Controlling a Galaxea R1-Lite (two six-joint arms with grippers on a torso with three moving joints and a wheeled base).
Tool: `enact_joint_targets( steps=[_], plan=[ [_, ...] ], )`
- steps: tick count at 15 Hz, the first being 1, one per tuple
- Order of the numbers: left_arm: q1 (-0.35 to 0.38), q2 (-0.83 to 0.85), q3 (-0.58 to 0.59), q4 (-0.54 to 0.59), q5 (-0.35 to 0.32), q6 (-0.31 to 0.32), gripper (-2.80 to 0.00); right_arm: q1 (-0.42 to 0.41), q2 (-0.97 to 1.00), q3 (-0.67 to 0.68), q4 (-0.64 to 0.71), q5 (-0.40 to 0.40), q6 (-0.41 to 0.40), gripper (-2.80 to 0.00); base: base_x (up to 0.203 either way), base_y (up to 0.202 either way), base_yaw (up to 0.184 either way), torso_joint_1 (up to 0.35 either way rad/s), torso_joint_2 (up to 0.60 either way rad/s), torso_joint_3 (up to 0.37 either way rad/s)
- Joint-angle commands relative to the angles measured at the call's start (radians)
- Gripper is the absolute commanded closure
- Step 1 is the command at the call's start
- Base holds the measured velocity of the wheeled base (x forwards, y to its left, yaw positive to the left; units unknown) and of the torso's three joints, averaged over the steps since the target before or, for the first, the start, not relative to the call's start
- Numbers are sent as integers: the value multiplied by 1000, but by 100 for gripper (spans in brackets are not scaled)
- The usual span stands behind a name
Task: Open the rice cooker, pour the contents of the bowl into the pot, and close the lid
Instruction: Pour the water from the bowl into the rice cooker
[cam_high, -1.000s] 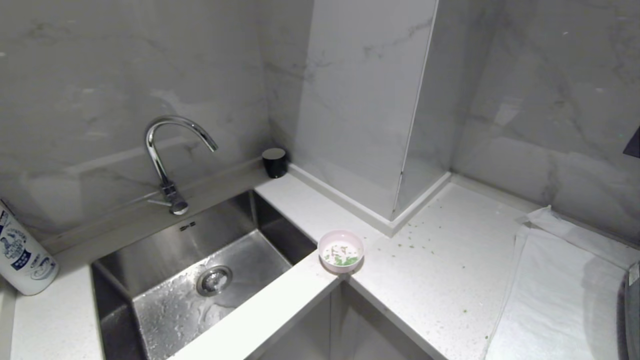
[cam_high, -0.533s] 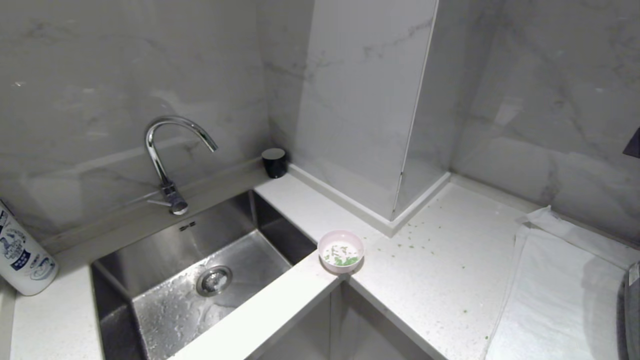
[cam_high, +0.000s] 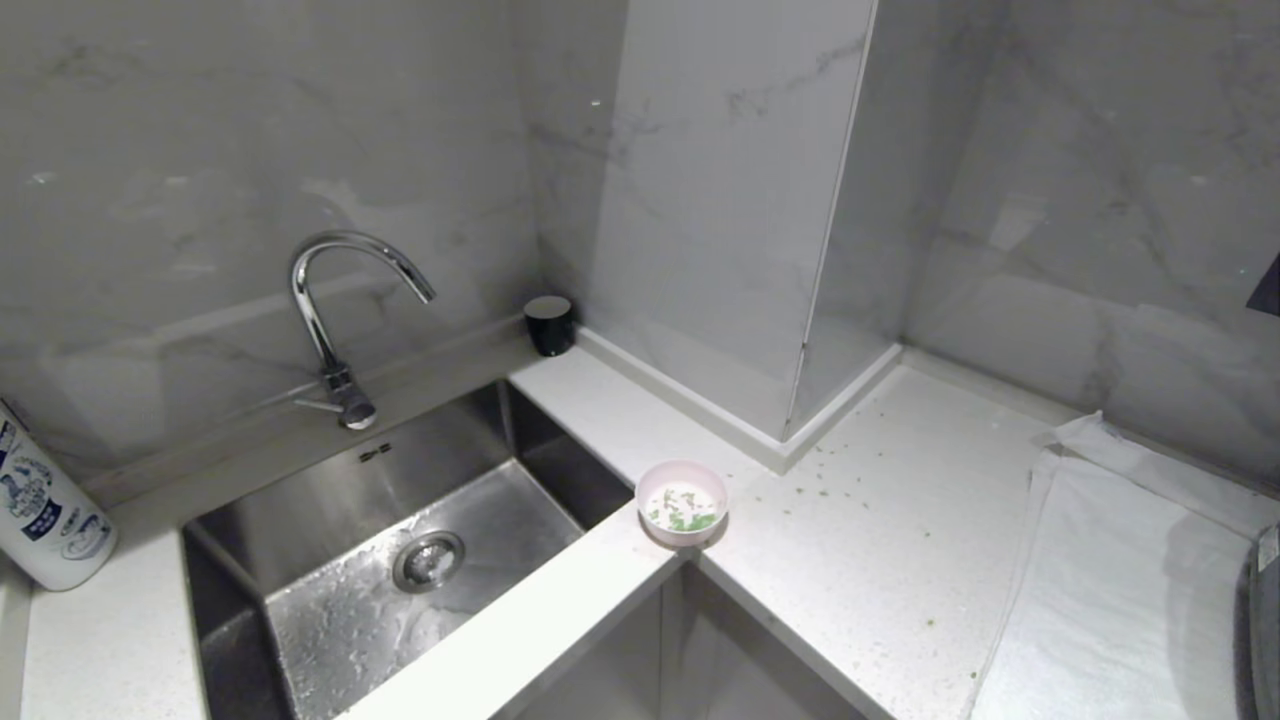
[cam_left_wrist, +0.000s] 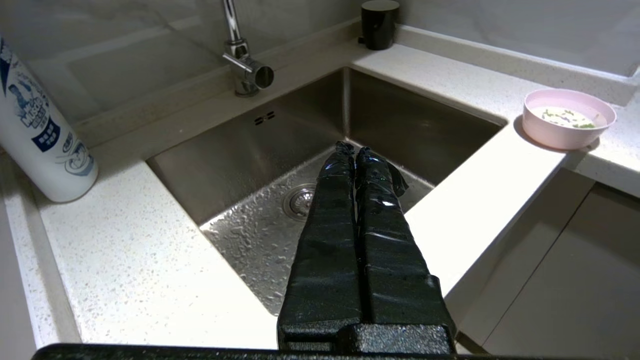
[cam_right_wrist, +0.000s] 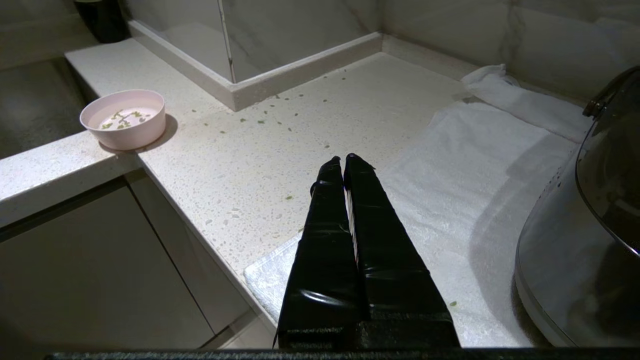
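A white speckled counter (cam_high: 880, 560) is seen wrapping around a marble-clad corner column, with a stainless steel sink (cam_high: 330, 560) set into its left part. A curved chrome faucet (cam_high: 335, 310) stands behind the sink. On the right part of the counter a white towel (cam_high: 1110, 590) is spread out. At the right edge of the right wrist view, a large rounded, shiny dark vessel (cam_right_wrist: 590, 240) is seen standing on the towel; whether it is the rice cooker cannot be told, as only part of it is shown. A white bottle with blue print (cam_high: 45, 510) stands on the counter at the far left of the sink. A small black cylindrical cup (cam_high: 550, 323) is placed at the back corner, against the wall.

The pale pink bowl (cam_high: 682, 503) is found upright on the counter at the inner front corner, just beside the right edge of the sink. Chopped green bits (cam_high: 690, 520) lie inside it, and more green flecks (cam_high: 840, 480) are scattered on the counter to its right.

The left tool (cam_left_wrist: 354, 150) is held over the sink with its jaws pressed together and nothing gripped. The right tool (cam_right_wrist: 342, 160) is held above the counter near the edge of the towel, likewise closed and empty, well apart from the bowl.
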Motion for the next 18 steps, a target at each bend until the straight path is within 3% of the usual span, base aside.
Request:
enact_joint_targets(
  steps=[1,18],
  plan=[
    [0,2,13,0,-1,-1,0,0,1,2,1,-9,23,0,0,0,0,0,0,0],
    [0,2,15,-3,7,-13,0,0,2,2,-1,-11,32,0,0,0,0,0,0,0]
  ],
)
